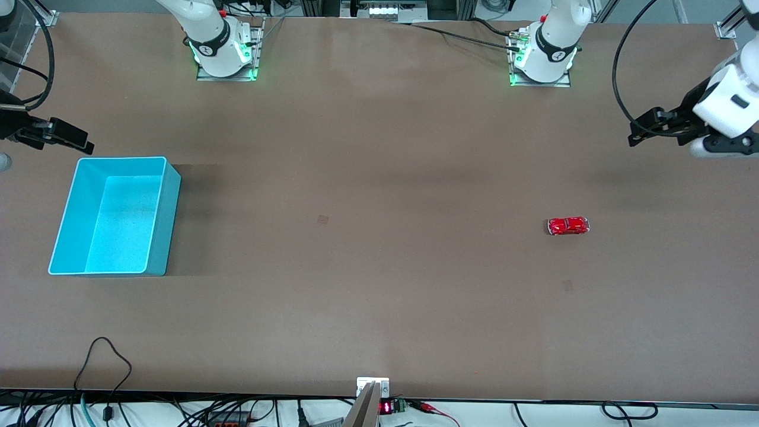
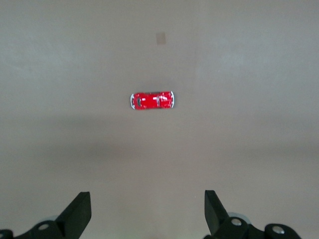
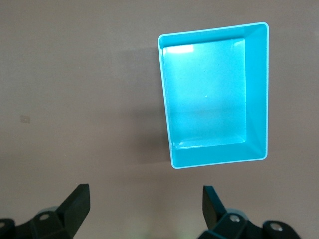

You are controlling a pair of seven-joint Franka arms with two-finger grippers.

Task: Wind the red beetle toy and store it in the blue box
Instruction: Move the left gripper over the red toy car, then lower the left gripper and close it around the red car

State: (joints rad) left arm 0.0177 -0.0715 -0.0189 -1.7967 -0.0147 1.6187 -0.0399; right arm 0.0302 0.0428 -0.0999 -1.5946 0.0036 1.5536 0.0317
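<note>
red beetle toy (image 1: pixel 568 226) on bench (image 1: pixel 367 267), toward left arm's end, well apart from blue box (image 1: pixel 112 216) at right arm's end. left gripper (image 1: pixel 643 131) wide, empty, high over bench; right gripper (image 1: pixel 71 137) wide, empty, beside box, waiting. toy's long axis runs end to end of bench; nose direction unclear. judgement: descend centred over toy, close across short width.

1. Small display module (image 1: pixel 386 407) at the tabletop edge nearest the front camera: red lit digits, too small to read.
2. Dark bands on the two robot bases (image 1: pixel 220 44) (image 1: pixel 548 50): each carries a small white mark, not legible as letters.
3. Blue box (image 1: pixel 157 228): plain walls, no label seen.
4. Red toy car (image 1: pixel 568 226): no lettering made out in either the front or the left wrist view.
5. No readable text elsewhere.
</note>
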